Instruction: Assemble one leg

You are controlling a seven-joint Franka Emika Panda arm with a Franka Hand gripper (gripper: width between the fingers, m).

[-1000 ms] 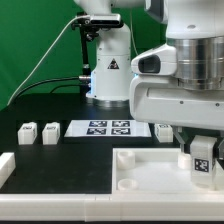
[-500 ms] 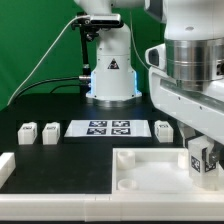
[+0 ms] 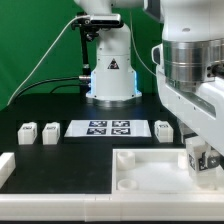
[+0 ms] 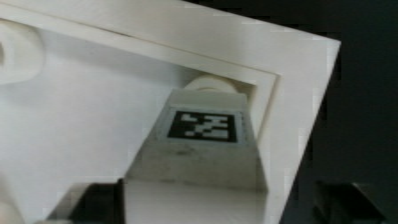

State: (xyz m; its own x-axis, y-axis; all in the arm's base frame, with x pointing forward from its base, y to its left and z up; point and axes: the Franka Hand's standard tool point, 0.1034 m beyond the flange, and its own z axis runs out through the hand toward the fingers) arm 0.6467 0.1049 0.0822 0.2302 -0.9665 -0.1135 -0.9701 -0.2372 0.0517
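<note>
fingers (image 3: 191,146) open around leg (image 3: 205,160); leg upright at tabletop (image 3: 150,168) corner, exterior view's right | seating in hole not visible | risk: tilted or off-centre leg jams or cross-threads when turned; smooth plastic may slip in grip; tabletop may shift on worktop (image 3: 60,160)

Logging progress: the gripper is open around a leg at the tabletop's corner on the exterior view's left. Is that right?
Not quite. The gripper is open around the leg at a corner of the tabletop on the exterior view's right, not its left. The exterior view shows it.

leg (image 4: 208,125): tag facing camera | tip at inner corner of tabletop (image 4: 98,100)
</note>
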